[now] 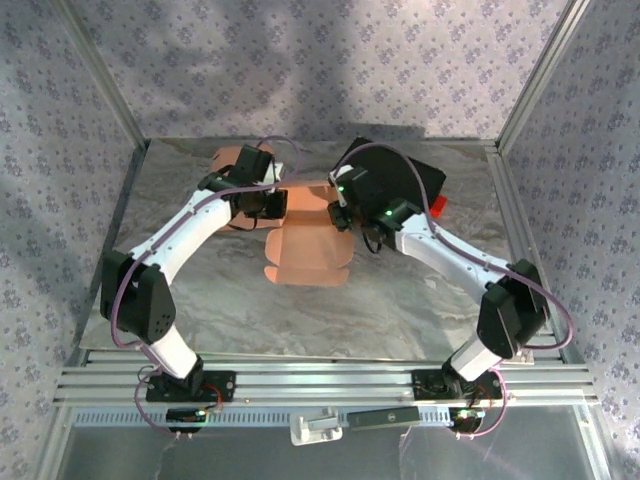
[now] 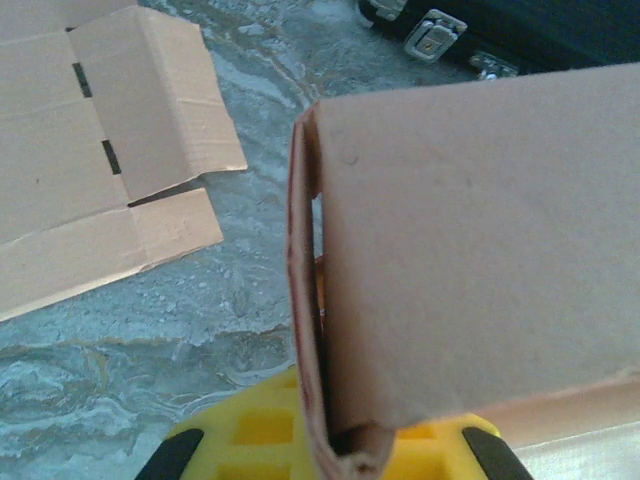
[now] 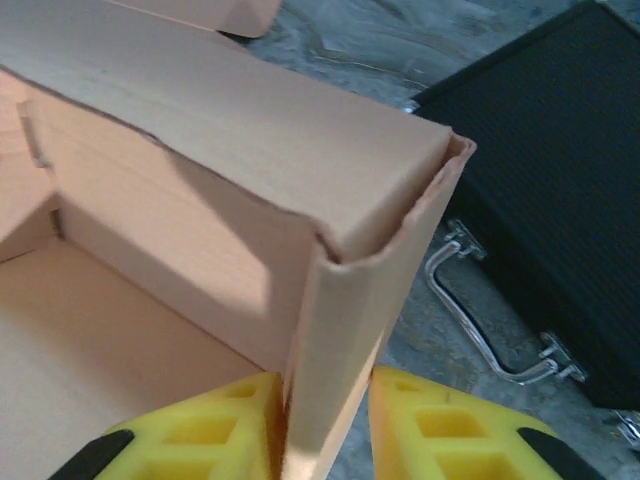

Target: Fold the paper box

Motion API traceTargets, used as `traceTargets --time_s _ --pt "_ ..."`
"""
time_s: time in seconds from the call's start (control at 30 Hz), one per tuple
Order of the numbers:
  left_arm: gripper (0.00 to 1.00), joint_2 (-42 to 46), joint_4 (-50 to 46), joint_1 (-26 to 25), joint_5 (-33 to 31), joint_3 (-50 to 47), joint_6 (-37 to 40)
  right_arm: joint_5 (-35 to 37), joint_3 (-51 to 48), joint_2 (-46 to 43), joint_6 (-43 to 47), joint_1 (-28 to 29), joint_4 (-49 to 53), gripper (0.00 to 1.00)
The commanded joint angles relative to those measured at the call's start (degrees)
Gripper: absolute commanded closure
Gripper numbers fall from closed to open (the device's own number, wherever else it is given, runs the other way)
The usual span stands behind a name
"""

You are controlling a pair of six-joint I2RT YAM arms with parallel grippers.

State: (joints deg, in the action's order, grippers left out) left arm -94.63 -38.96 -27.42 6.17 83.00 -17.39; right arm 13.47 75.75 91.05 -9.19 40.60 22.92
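Patterned fabric walls (image 1: 300,60) close in a grey marbled surface (image 1: 420,300). The paper box (image 1: 305,250) lies at its middle, between the two arms.

By my reading the fold is partway done. In the right wrist view a floor panel and two walls stand up to form a corner, and one wall is doubled over at its top edge. In the top external view the near part of the cardboard lies flat, so I judge that some panels are not yet raised and tucked, and nothing looks closed over the top. A flat slotted sheet of cardboard (image 2: 100,170) lies just beyond. Whether it is this box's lid or a separate blank I cannot tell.

The left jaws are pressed together on a doubled wall of the box. Its folded edge runs down between their yellow fingers (image 2: 250,430), and the panel rises broadly above them.

The right jaws stand a little apart, astride the upright corner wall. One finger (image 3: 200,430) lies against the cardboard. The other (image 3: 450,420) is just beside it with a sliver of grey surface showing between, so I would not call this a firm pinch.

Further out, a black case (image 1: 400,180) with metal latches and a handle rests on the surface close behind the box, on the right arm's side.
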Motion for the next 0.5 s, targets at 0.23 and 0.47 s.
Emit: traceTargets --time_s 0.23,0.47 --pt "1.00 2.6 -2.3 -2.2 -1.9 2.2 -2.1 25.7 10.2 8.6 -10.9 5.5 14.2 0.91" --pt "1.00 2.7 -2.9 -2.6 -2.6 2.4 -3.2 29.8 12.1 10.0 -14.2 6.9 17.2 0.94"
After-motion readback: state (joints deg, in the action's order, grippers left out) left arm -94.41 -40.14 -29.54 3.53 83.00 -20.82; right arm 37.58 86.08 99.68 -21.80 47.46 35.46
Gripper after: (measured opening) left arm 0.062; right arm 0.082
